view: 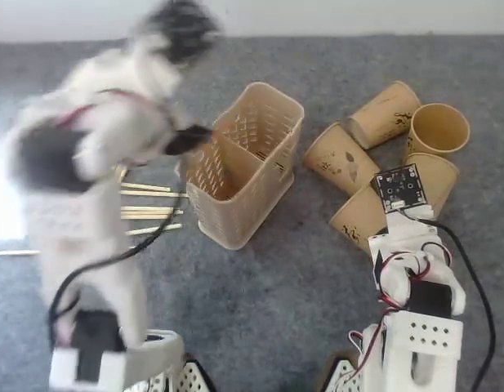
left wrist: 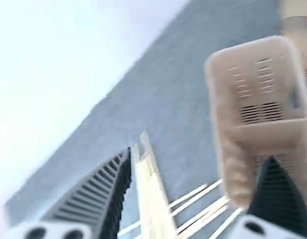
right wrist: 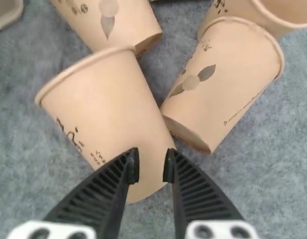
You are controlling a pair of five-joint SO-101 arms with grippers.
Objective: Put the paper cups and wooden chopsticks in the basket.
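- Hanging close to the upright basket (view: 253,196), on the side where the loose chopsticks (view: 149,204) lie, the left gripper (left wrist: 198,157) has its jaws spread wide.
- Held item: none; the wooden chopsticks seen between the fingers lie on the carpet below. The fingers stand well apart, with no stick gripped.
- Loose chopsticks: lying in two directions, some crossing others, on the grey carpet (view: 276,310), just beside the basket wall.
- Basket: between the loose chopsticks and the paper cups (view: 341,159).
- Paper cups: five, clustered on the carpet in front of the right arm. Most lie on their sides, touching or nearly touching. One turns its open mouth to the high camera.
- Right gripper (right wrist: 151,154): jaws parted by a narrow gap only, with nothing between them. The tips sit over the side wall of the nearest cup (right wrist: 103,109), which lies on its side.
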